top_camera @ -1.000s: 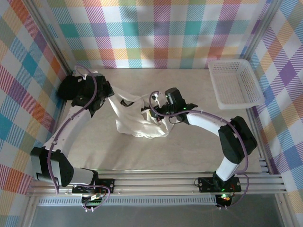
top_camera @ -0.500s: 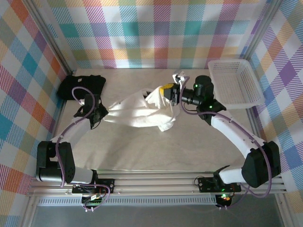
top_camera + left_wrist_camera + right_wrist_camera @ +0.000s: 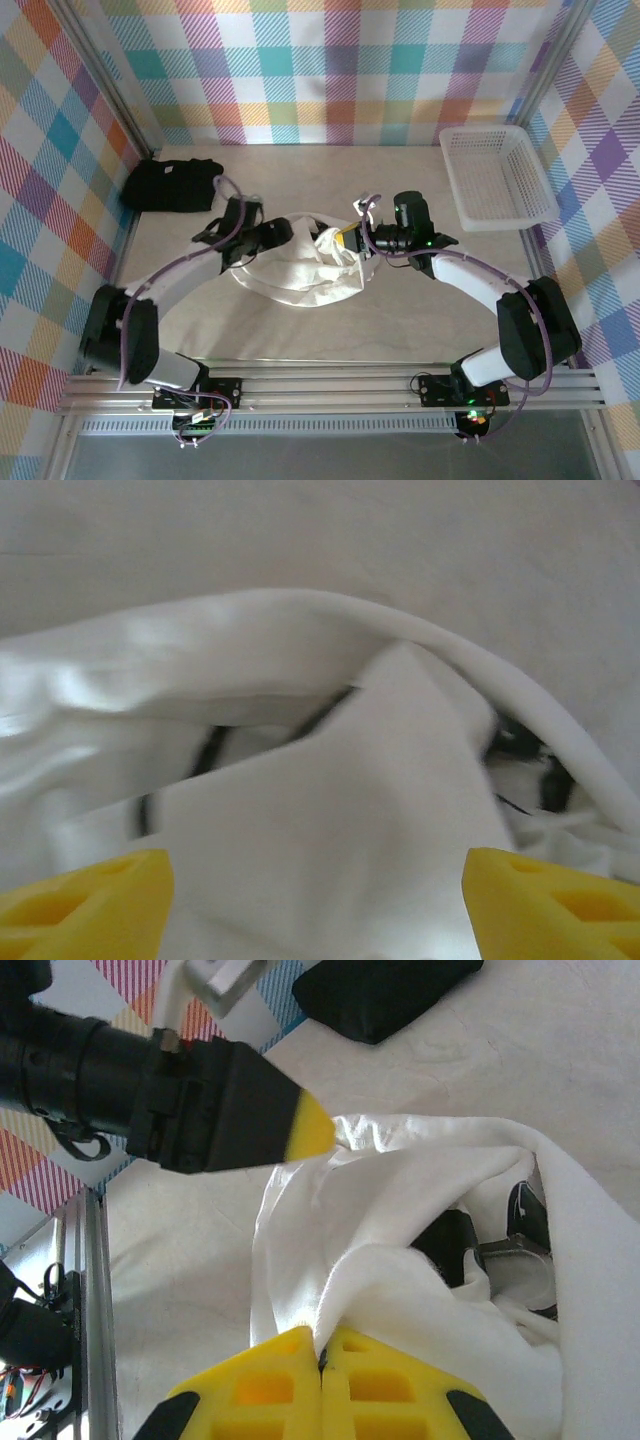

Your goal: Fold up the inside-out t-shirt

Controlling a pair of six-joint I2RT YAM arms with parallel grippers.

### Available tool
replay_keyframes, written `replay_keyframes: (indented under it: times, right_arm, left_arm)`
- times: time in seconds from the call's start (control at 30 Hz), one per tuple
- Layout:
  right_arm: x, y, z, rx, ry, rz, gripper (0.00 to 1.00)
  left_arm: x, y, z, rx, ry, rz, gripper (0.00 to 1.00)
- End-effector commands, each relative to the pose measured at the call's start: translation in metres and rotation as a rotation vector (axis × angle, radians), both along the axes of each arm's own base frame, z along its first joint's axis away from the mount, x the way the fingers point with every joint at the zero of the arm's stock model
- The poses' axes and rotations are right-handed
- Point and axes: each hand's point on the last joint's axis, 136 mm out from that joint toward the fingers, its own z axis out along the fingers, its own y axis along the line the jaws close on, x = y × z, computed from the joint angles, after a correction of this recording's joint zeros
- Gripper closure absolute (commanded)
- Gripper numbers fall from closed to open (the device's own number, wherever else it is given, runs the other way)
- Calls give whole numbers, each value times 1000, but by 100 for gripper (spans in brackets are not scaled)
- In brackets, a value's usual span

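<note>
The inside-out t-shirt point(image 3: 300, 275) lies bunched in a white heap at the middle of the table. My right gripper point(image 3: 347, 240) is at the heap's upper right edge. In the right wrist view its yellow jaws point(image 3: 322, 1355) are shut on a raised fold of the shirt point(image 3: 420, 1210). My left gripper point(image 3: 290, 230) reaches into the heap's upper left. In the left wrist view its yellow fingertips point(image 3: 85, 905) stand wide apart and open over loose white cloth point(image 3: 330, 810). The left gripper's yellow tip point(image 3: 310, 1128) touches the shirt's edge in the right wrist view.
A black t-shirt point(image 3: 170, 183) lies folded at the far left of the table, also seen in the right wrist view point(image 3: 390, 995). A white plastic basket point(image 3: 495, 178) stands at the far right. Plaid walls close in the table on three sides.
The left gripper has opened, let go of the shirt and moved right into the heap. The right gripper came nearer and left with its fold; the stretched shirt has slumped into a bunch.
</note>
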Motion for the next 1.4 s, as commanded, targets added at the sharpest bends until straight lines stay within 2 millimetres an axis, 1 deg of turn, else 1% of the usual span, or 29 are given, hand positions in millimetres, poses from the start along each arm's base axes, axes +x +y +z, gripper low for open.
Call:
replay_keyframes:
  times: [0.0, 0.13, 0.17, 0.2, 0.23, 0.3, 0.33, 0.37, 0.4, 0.43, 0.47, 0.53, 0.6, 0.63, 0.67, 0.7, 0.73, 0.77, 0.8, 0.87, 0.9, 1.0, 1.03, 1.07, 1.13, 1.17, 1.27, 1.3, 1.37]
  right_arm:
    - [-8, 4, 12, 33, -45, 37, 100]
    - [-11, 3, 11, 25, -45, 35, 100]
    - [-11, 2, 12, 24, -48, 32, 100]
    - [-11, 1, 13, 23, -51, 26, 100]
    - [-9, 1, 15, 21, -58, 16, 100]
    - [-1, -3, 26, 8, -81, -29, 100]
    - [7, -5, 35, 2, -98, -68, 100]
    - [14, -7, 51, 10, -124, -100, 100]
    - [19, -9, 69, 29, -153, -122, 100]
    - [23, -10, 89, 56, -186, -138, 100]
    - [25, -11, 115, 95, -228, -150, 100]
    - [21, -15, 165, 175, -320, -159, 100]
    - [5, -23, 213, 262, -432, -145, 100]
    - [-3, -28, 226, 288, -473, -146, 100]
    - [-12, -34, 234, 306, -511, -148, 100]
    - [-18, -39, 234, 312, -531, -153, 100]
    - [-21, -41, 228, 307, -536, -155, 100]
    - [-25, -45, 216, 296, -533, -160, 100]
    - [-28, -47, 197, 279, -519, -166, 100]
    - [-30, -49, 163, 235, -474, -161, 100]
    - [-31, -49, 143, 210, -437, -155, 100]
    - [-35, -47, 96, 155, -326, -135, 100]
    - [-36, -48, 82, 140, -295, -138, 100]
    - [-36, -50, 64, 116, -254, -151, 100]
    - [-38, -53, 38, 72, -190, -166, 100]
    - [-39, -56, 28, 54, -164, -176, 100]
    - [-44, -61, 6, 21, -98, -195, 100]
    - [-45, -61, 1, 14, -84, -196, 100]
    - [-47, -64, -5, 2, -70, -206, 100]
  left_arm:
    - [8, -31, -6, 39, 28, -114, 23]
    - [30, -48, -22, 81, 60, -158, 23]
    - [29, -50, -32, 106, 95, -175, 24]
    - [31, -52, -38, 121, 114, -186, 28]
    - [34, -54, -44, 133, 134, -194, 34]
    - [36, -52, -57, 167, 169, -198, 50]
    - [38, -49, -61, 184, 175, -193, 60]
    - [43, -45, -59, 190, 167, -182, 69]
    - [51, -41, -52, 175, 147, -163, 82]
    - [59, -36, -42, 149, 121, -139, 93]
    - [69, -28, -29, 106, 89, -98, 100]
    - [88, -11, 4, 3, 5, -13, 100]
    - [102, 16, 34, -124, -69, 97, 100]
    - [104, 28, 41, -177, -94, 143, 100]
    - [105, 43, 47, -229, -119, 194, 100]
    - [104, 57, 51, -268, -138, 236, 100]
    - [103, 67, 51, -291, -148, 267, 100]
    - [97, 78, 43, -296, -140, 299, 100]
    - [93, 88, 38, -293, -141, 330, 100]
    - [87, 98, 23, -275, -130, 360, 100]
    - [83, 99, 14, -263, -113, 356, 100]
    - [74, 95, -14, -233, -48, 322, 99]
    - [70, 94, -22, -221, -34, 317, 97]
    - [65, 95, -31, -199, -19, 314, 95]
    - [54, 98, -44, -138, 1, 310, 91]
    - [49, 101, -48, -107, 8, 311, 87]
    - [29, 105, -48, 16, -5, 284, 67]
    - [23, 102, -40, 60, -31, 261, 60]
    - [10, 92, -27, 148, -77, 208, 50]
